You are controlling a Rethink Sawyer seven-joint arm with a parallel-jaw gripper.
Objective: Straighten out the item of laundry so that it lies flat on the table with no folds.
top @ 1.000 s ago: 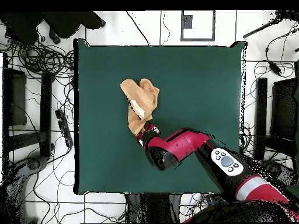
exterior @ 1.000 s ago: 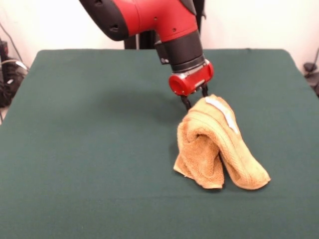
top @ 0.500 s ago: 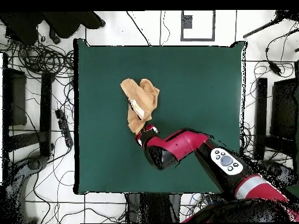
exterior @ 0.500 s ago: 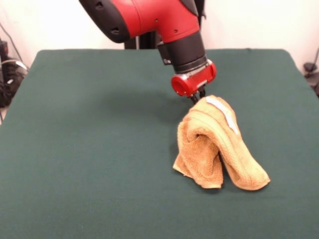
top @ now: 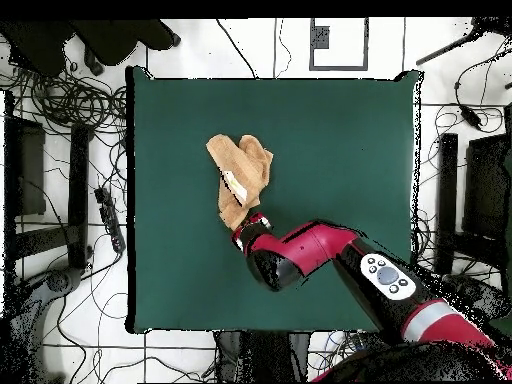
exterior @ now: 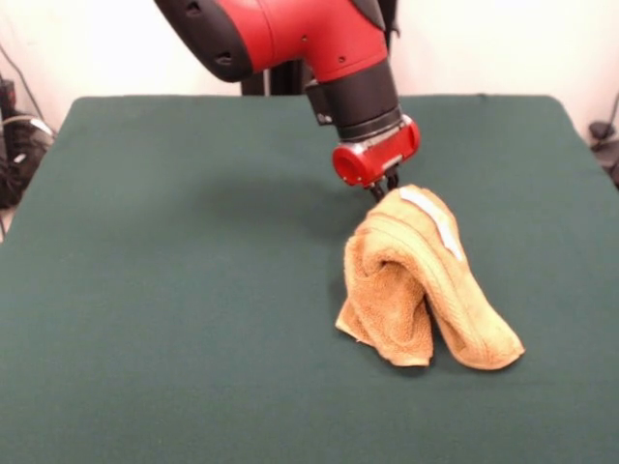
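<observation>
Dark green cloth covers the large rectangular table (exterior: 174, 319), whose surface fills most of the front view and lies bare across its whole left half. Right of centre, one red and black robot arm (exterior: 290, 39) comes down at a slant, ending in a red cuff and a black claw (exterior: 385, 188). The claw's tips sit at the far top edge of one golden-orange terry towel (exterior: 426, 285), touching or just reaching into the cloth there; whether they are spread or pressed together on the fabric cannot be told, since the towel hides them. The towel stands in a humped, rolled heap just near and right of the claw, its upper fold arching over and its two lower ends resting on the table. One small white label (exterior: 432, 217) shows along the hump's upper right side. In the overhead view the same single towel (top: 240, 175) lies bunched on the table's left-centre part, with the claw (top: 243, 226) at its edge nearest the robot.
</observation>
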